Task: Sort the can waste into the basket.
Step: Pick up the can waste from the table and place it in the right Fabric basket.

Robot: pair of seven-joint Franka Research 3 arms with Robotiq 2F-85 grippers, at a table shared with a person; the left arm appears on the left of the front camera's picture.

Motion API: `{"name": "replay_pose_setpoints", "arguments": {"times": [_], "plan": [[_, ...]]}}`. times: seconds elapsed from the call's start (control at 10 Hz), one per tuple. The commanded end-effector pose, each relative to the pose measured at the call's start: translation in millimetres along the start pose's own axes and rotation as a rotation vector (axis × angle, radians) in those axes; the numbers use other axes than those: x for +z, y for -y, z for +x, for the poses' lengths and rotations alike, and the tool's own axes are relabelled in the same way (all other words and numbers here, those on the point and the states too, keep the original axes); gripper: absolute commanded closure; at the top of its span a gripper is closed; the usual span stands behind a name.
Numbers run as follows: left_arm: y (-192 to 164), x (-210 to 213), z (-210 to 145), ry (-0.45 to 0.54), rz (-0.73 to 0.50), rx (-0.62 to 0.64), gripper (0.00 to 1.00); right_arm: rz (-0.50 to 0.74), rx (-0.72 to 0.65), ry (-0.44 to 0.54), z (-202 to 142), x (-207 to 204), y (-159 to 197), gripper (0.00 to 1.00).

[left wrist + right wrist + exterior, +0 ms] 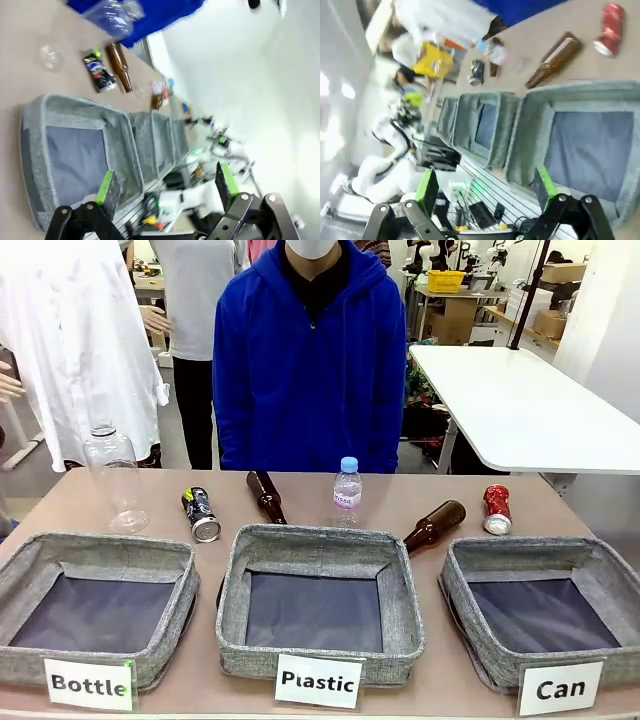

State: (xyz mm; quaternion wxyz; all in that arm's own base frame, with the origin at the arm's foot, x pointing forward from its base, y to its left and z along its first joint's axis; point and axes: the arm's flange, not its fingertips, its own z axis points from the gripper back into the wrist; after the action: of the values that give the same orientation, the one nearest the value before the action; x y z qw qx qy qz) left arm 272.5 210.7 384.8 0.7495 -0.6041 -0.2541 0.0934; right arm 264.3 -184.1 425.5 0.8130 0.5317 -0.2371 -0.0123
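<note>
Both jaws wide open, holding nothing. Left pads (105,187) sit back at the counter's near edge by the Bottle basket (35,150), right pads (545,182) by the Can basket (570,95). Red can (497,509) lies near the counter's far right, just behind that basket's far-left corner, with a brown bottle (435,524) just beside it, so a wide approach could clip the bottle. It's dented, grip may slip. Black can (202,514) lies on its side toward the far left, between the clear bottle (112,475) and the 2nd brown bottle (265,496). A nudge could roll it, and the carry crosses the Plastic basket (320,540): early release = wrong bin
</note>
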Motion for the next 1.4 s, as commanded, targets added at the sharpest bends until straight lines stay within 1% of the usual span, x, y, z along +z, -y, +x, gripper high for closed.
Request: {"name": "replay_pose_setpoints", "arguments": {"times": [0.0,0.1,0.2,0.3,0.9,1.0,1.1,1.2,1.3], "plan": [[-34,-26,6,0.053,-0.083,0.136,0.0,0.08,-0.072,0.025,5,-26,32,0.0],[-44,-28,6,0.069,-0.088,0.191,0.0,0.08,-0.069,0.027,6,-29,36,0.0],[-40,-35,1,0.11,-0.017,0.223,0.0,-0.005,-0.042,0.095,7,-32,33,0.0],[-42,-12,-2,0.072,-0.049,0.17,0.0,0.045,-0.097,0.035,-3,-14,43,0.0],[-42,-12,-2,0.072,-0.049,0.17,0.0,0.045,-0.097,0.035,-3,-14,43,0.0],[-41,-9,-2,0.063,-0.036,0.193,0.0,0.045,-0.097,0.035,-3,-14,43,0.0],[-22,-25,-3,0.051,0.031,0.114,0.0,0.045,-0.097,0.035,-3,-14,43,0.0],[9,-42,-1,-0.018,0.101,0.038,0.0,0.045,-0.097,0.035,-3,-14,43,0.0],[49,-61,-7,-0.07,0.187,-0.071,0.0,0.045,-0.097,0.035,-3,-14,43,0.0]]}}
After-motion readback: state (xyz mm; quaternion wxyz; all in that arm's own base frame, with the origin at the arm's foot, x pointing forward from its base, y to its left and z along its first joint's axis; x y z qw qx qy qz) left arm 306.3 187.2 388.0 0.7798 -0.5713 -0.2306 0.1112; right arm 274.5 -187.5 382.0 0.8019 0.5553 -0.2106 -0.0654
